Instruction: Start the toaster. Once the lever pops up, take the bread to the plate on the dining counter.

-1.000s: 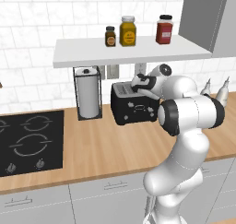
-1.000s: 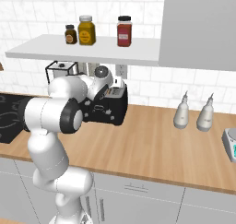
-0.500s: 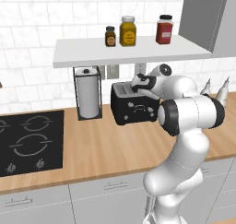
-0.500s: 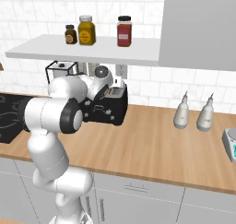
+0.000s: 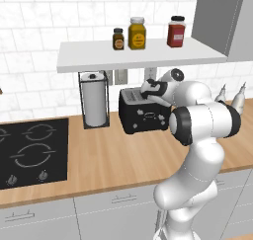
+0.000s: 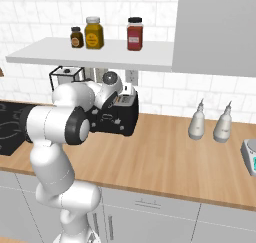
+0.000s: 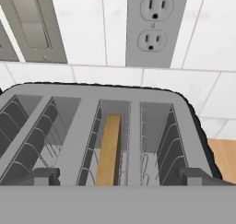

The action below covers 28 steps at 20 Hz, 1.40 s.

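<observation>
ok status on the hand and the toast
Hand open, poised over the toaster. Bread upright in the middle slot, not gripped. Nothing in the way between hand and bread.

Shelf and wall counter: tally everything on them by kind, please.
Jars on the shelf: 3
Pale bottles on the wall counter: 2
Toaster: 1
Bread slice in a toaster slot: 1
Paper towel roll in its stand: 1
Kitchen scale: 1
Total: 9
</observation>
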Available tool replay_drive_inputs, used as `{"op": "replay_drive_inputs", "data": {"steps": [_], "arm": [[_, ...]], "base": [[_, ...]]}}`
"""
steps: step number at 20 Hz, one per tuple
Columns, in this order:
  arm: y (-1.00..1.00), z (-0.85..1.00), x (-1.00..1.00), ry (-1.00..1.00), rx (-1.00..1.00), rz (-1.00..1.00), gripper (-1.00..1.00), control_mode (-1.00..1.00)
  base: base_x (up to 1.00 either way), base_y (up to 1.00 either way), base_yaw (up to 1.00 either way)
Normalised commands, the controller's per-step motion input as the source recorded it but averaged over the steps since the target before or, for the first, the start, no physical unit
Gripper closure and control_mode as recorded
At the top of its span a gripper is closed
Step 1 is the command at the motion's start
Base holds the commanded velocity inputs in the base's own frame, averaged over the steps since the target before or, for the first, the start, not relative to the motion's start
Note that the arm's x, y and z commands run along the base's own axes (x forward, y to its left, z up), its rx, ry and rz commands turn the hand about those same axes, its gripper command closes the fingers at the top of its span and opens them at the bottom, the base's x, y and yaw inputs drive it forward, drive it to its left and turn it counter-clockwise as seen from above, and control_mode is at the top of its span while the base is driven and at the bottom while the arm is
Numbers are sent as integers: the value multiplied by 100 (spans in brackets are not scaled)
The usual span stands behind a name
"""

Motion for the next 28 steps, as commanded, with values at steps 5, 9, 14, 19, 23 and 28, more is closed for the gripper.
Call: {"op": "replay_drive_inputs", "data": {"steps": [5,9,14,19,23,28], "arm": [[0,0,0,0,0,0,-100,-100],[0,0,0,0,0,0,-100,-100],[0,0,0,0,0,0,-100,-100],[0,0,0,0,0,0,-100,-100],[0,0,0,0,0,0,-100,-100],[0,0,0,0,0,0,-100,-100]], "base": [[0,0,0],[0,0,0],[0,0,0],[0,0,0],[0,0,0],[0,0,0]]}}
